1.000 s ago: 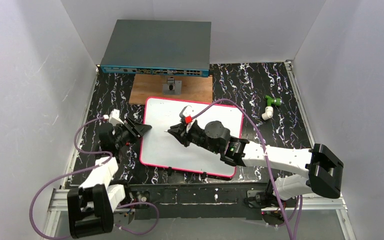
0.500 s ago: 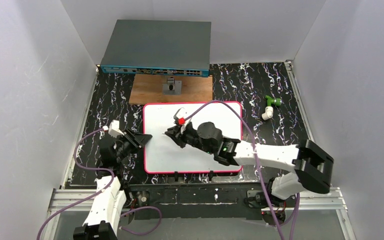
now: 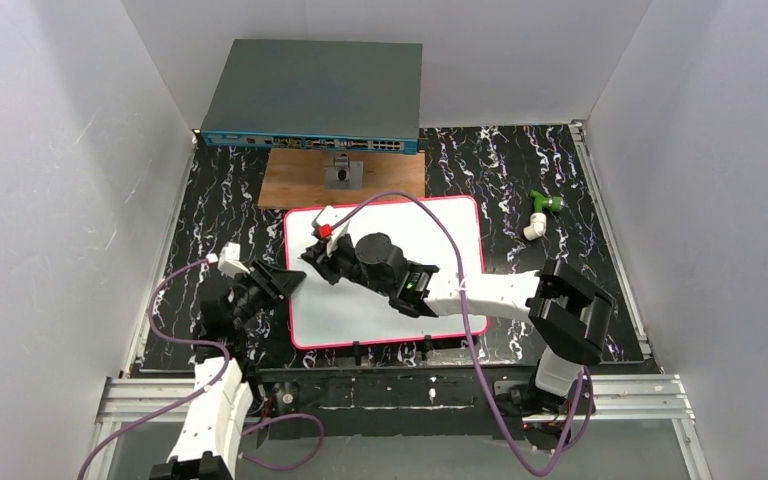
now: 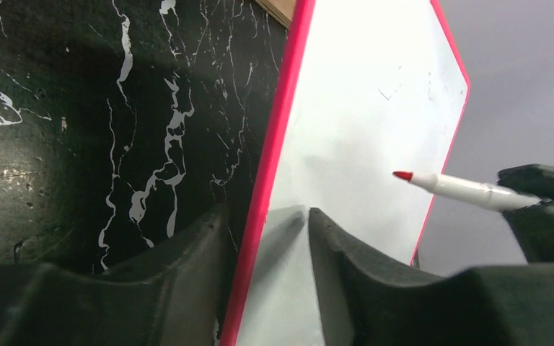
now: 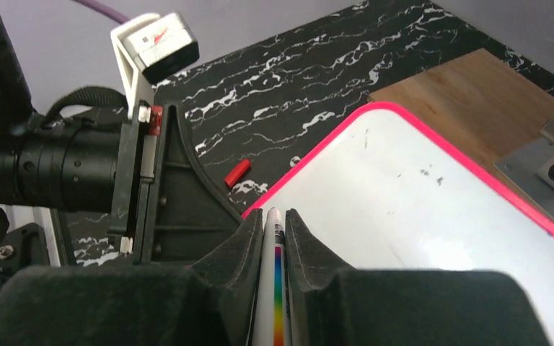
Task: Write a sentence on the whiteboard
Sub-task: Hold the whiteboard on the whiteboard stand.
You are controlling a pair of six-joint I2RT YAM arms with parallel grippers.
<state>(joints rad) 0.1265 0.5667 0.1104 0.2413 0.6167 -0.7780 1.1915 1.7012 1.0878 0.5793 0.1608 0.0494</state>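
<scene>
Black marbled bench (image 3: 520, 170) carried the whiteboard (image 3: 440, 240); left claw (image 4: 265, 216) straddled its left rim, grip unclear; right claw (image 5: 273, 216) clenched a red marker (image 4: 469, 190) over that edge.

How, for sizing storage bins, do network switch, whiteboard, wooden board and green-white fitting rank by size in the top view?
1. whiteboard
2. network switch, close behind
3. wooden board, partly covered
4. green-white fitting

On the black marbled table (image 3: 520, 160), a brown wooden board (image 3: 295, 185) carrying a small grey metal fixture (image 3: 343, 175) is located directly in front of a grey network switch (image 3: 315, 90), with a green-and-white pipe fitting (image 3: 538, 213) well to its right and a small red cap (image 5: 236, 173) lying apart from it.
</scene>
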